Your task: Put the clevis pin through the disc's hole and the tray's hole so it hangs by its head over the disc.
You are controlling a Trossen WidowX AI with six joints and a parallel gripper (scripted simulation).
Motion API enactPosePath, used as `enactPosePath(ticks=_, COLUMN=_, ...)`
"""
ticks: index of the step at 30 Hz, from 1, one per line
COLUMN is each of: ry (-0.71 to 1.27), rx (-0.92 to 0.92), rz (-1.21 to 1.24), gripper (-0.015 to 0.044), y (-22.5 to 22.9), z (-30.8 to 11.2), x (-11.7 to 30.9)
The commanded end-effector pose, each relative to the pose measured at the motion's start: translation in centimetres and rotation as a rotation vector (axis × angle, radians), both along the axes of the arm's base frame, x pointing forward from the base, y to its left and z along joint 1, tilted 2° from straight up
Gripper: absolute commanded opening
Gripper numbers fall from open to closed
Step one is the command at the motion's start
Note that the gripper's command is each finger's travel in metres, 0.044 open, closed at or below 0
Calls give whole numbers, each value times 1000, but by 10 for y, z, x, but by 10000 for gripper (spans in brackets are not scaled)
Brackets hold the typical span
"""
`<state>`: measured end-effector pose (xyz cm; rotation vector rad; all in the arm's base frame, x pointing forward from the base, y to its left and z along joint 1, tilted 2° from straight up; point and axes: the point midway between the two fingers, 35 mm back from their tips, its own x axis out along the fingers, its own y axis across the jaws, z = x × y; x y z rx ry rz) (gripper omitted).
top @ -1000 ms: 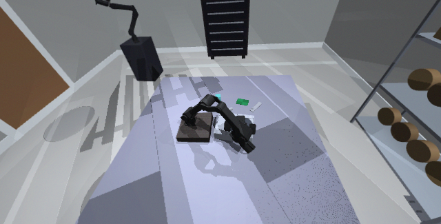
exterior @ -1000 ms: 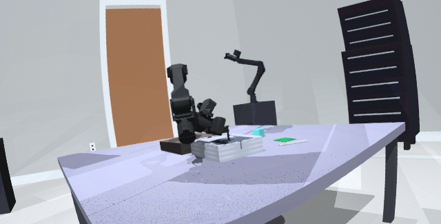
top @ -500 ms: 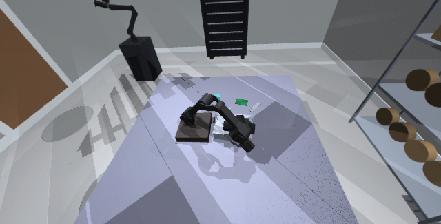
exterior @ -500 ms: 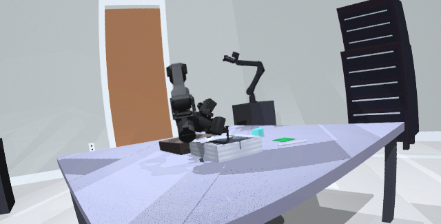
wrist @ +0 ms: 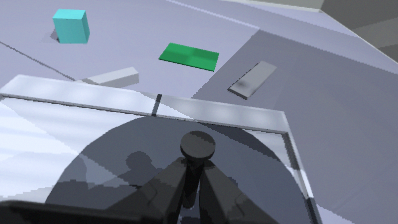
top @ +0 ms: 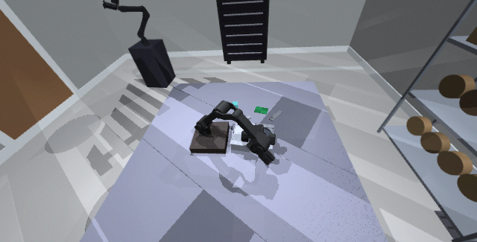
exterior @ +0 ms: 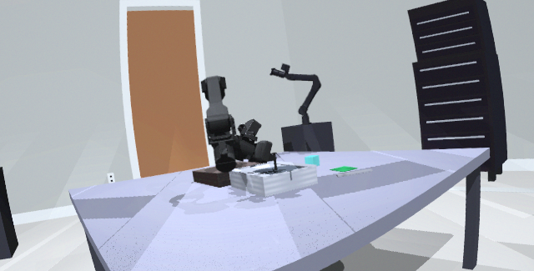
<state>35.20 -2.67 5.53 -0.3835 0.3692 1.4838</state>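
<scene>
Clevis pin [exterior: 275, 163] [wrist: 197, 146], dark and round-headed, is grasped by its shank between the fingers of the gripper [wrist: 193, 166], head uppermost, above the disc in the tray. The landmark is the tray [top: 235, 143] [exterior: 288, 184] [wrist: 222, 111], a pale, square-cornered, rimmed box on the table [top: 298, 182] [exterior: 188, 225] [wrist: 350, 140]. Inside the tray's rim lies the disc [wrist: 115, 160], wide, grey and round-edged, with shadows across it. Whether the pin's lower end has entered the hole of the disc cannot be told, as the fingers cover that spot. The pin's head stands clear above the disc's face.

A dark line crosses the tray's rim on the side facing the loose pieces. Just beyond that side lies a pale bar [wrist: 117, 76], near the rim. Farther out from the same side are a turquoise block [top: 235, 104] [exterior: 312, 160] [wrist: 72, 27], a flat green plate [top: 261, 110] [exterior: 344, 168] [wrist: 190, 56] and a flat grey strip [top: 276, 115] [exterior: 354, 173] [wrist: 253, 79], the green plate lying between the other two in the wrist view. All three are apart from the tray.

Beside the tray, on another side, sits a dark brown slab [top: 209, 139] [exterior: 213, 177]. The black arm [top: 246, 123] [exterior: 217, 108] rises from the slab and arches over to the tray, its wrist low above it.
</scene>
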Motion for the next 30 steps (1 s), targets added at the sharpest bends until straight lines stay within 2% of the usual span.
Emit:
enactPosePath(ticks=1, ry=0, rx=9, rz=1, gripper=0, y=0, z=-1, x=-1)
enactPosePath(ticks=30, ry=33, rx=22, rz=0, gripper=0, y=0, z=-1, x=1)
